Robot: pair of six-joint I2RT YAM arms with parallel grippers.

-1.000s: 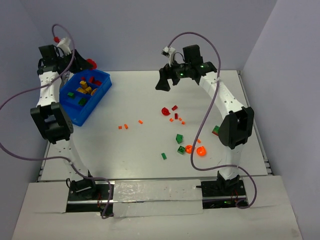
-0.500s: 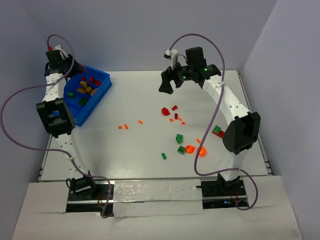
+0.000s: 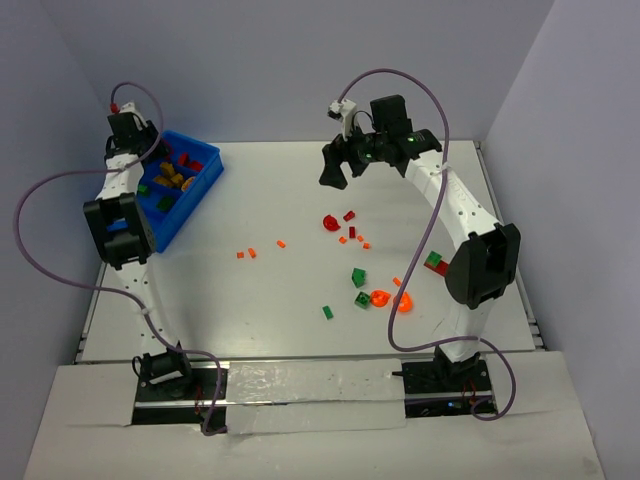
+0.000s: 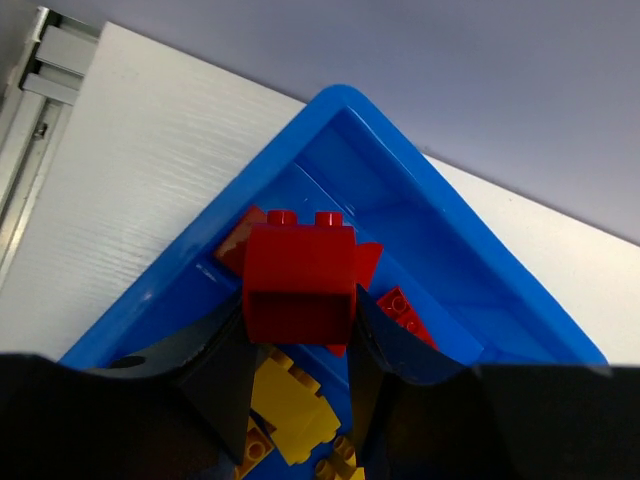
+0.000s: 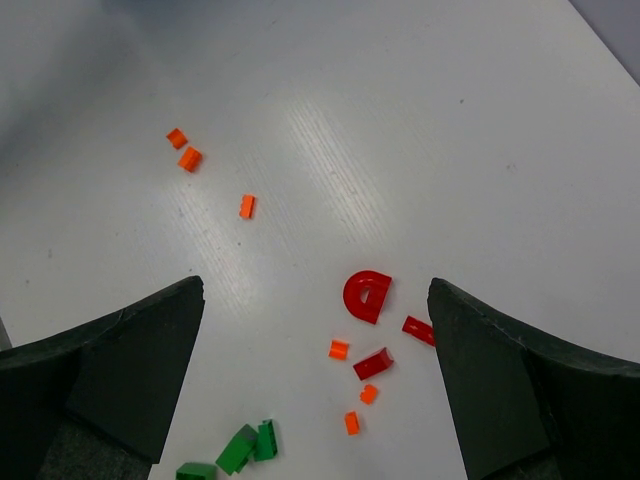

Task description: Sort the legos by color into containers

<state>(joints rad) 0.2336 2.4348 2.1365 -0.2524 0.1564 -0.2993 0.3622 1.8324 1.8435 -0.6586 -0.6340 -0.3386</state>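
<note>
- Now, left gripper (image 4: 298, 335): the jaws are standing partly open and clamping a red brick (image 4: 298, 280) by its two sides, studs pointing away from the wrist.
- Left arm: having come down toward the bin's far end over the last second, it is now hanging with the brick above a corner compartment.
- Blue bin (image 3: 207, 158): it is sitting at the table's far left. Red pieces (image 4: 405, 308) are lying in the corner compartment under the held brick, and yellow bricks (image 4: 285, 395) are lying in the next one, nearer the wrist.
- Meaning for the task: the carried brick is being lined up with its own colour, so release looks to me like the step in hand. It is not yet dropped.
- Right gripper (image 5: 315, 300): the jaws are gaping fully and holding nothing. It is hovering high over the table (image 5: 400, 120), having shifted only slightly since a second ago.
- Loose bricks: a red half-round piece (image 5: 367, 296), green bricks (image 5: 245, 447) and small orange bits (image 5: 184, 148) are lying scattered below the right gripper, well apart from the bin.
- Progress: the sorting is looking partway done, with a fair scatter waiting.
</note>
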